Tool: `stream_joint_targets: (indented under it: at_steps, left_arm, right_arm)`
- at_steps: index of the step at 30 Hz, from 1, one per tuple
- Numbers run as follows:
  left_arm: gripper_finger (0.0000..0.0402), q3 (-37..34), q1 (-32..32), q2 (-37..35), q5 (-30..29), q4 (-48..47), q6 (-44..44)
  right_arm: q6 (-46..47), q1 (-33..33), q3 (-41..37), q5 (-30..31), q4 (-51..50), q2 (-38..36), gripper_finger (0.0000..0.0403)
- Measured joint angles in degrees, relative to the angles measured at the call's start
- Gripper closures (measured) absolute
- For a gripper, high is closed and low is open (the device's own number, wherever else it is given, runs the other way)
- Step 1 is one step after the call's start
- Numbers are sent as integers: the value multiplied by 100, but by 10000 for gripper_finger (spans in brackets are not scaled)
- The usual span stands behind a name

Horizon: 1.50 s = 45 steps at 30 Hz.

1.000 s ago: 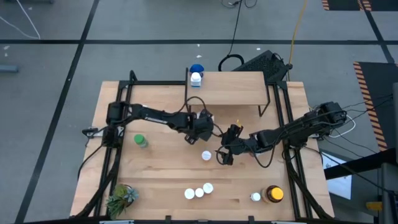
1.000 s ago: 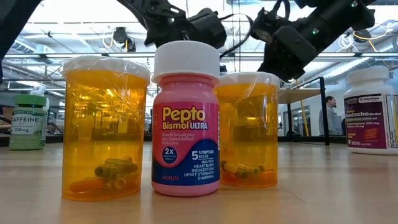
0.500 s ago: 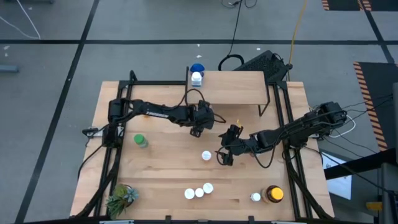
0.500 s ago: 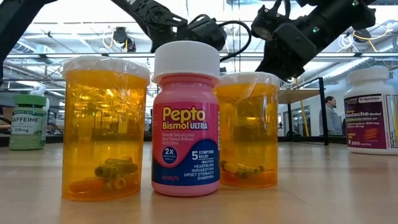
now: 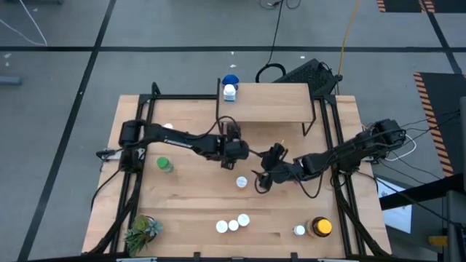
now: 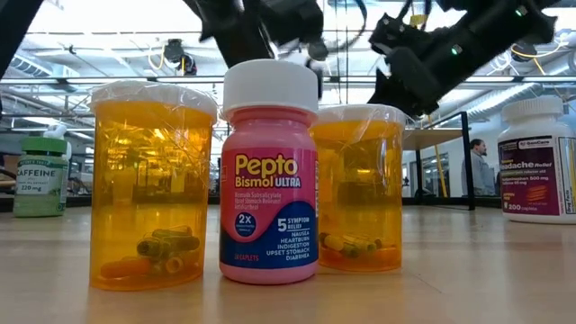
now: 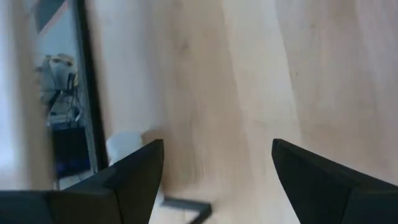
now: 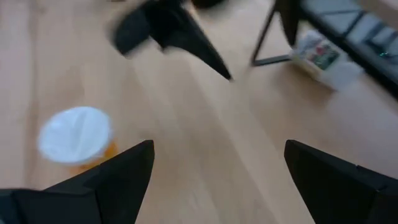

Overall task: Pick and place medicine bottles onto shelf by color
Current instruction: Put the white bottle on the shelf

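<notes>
My left gripper [image 5: 231,160] hovers open over bare wood near the table's middle, nothing between its fingers [image 7: 217,174]. My right gripper [image 5: 263,182] is open too, just right of an orange bottle with a white cap [image 5: 241,182], which stands on the table [image 8: 75,135]. The shelf [image 5: 273,102] stands at the far edge with a white-capped bottle [image 5: 230,92] and a blue-capped one [image 5: 230,80] at its left end. A green-capped bottle [image 5: 164,164] stands at the left.
Near the front edge stand two orange bottles [image 6: 153,193] [image 6: 358,189] and a pink one [image 6: 270,171], a white bottle [image 5: 299,231], an amber jar [image 5: 320,227] and a plant [image 5: 142,231]. A white bottle [image 8: 320,55] lies under the shelf, beside its black leg [image 8: 266,37].
My left gripper swung a little toward the shelf, then came back toward the near edge and turned somewhat. It stays open. My right gripper has hardly shifted.
</notes>
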Motion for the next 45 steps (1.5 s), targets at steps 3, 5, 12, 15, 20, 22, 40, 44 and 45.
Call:
stream_joint_targets:
  at_steps: [3, 5, 12, 15, 20, 22, 40, 44, 45]
  left_arm:
    - [101, 0, -174, -372, -184, -528, -818]
    - [101, -5, -255, -647, -203, -938, -1420]
    - [140, -1430, -462, -2164, -858, -988, -3261]
    - [166, -2522, -396, -2869, -980, -202, -3546]
    - [196, -3982, 277, -3498, -824, 2007, -2950]
    - [201, -4351, 754, -3573, -463, 2811, -2545]
    - [57, -4824, 3807, -2650, 3440, 5953, -792]
    - [63, -4770, 3908, -1961, 3761, 6809, -453]
    - [66, -4701, 3924, -1800, 3898, 6870, -414]
  right_arm:
    - [54, 146, -286, 505, 652, 0, 46]
    - [49, 182, -489, 641, 1206, 51, 46]
    - [-231, 173, -668, 665, 2437, 651, 46]
    - [-528, 171, -672, 717, 3046, 929, 46]
    - [-1116, 167, -670, 816, 3889, 1132, 46]
    - [-1226, 167, -670, 813, 4090, 1127, 46]
    - [-1666, 93, -668, 795, 4037, 859, 46]
    - [-1682, 75, -668, 792, 4038, 859, 46]
    - [-1684, 65, -668, 790, 4040, 859, 46]
